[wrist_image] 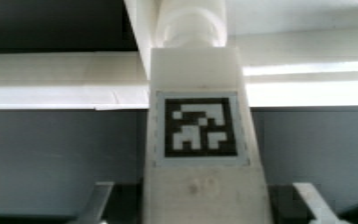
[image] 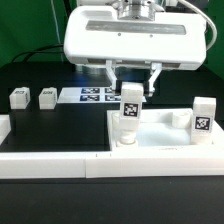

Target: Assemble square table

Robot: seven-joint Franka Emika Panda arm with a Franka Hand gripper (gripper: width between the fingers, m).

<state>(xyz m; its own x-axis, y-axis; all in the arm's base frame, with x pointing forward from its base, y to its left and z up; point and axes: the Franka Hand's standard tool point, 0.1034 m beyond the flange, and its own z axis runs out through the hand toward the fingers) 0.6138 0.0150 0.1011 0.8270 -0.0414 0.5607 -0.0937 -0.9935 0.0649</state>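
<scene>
The white square panel point(image: 165, 138) lies on the black table at the exterior view's right. One white tagged leg peg point(image: 128, 112) is held upright above the panel's near left corner. It fills the middle of the wrist view point(wrist_image: 202, 120). A second leg point(image: 204, 118) stands upright at the panel's right side. Two more legs point(image: 17, 98) point(image: 47, 97) lie loose on the table at the left. My gripper point(image: 133, 88) is closed on the near left leg. Its fingers point(wrist_image: 101, 200) stand on either side of that leg point(wrist_image: 204, 205), pressing against it.
The marker board point(image: 92, 95) lies flat behind the panel, left of the gripper. A long white bar point(image: 50, 160) edges the table's front, with a short one point(image: 4, 127) at the left. Black table surface point(image: 60, 125) lies between the loose legs and the panel.
</scene>
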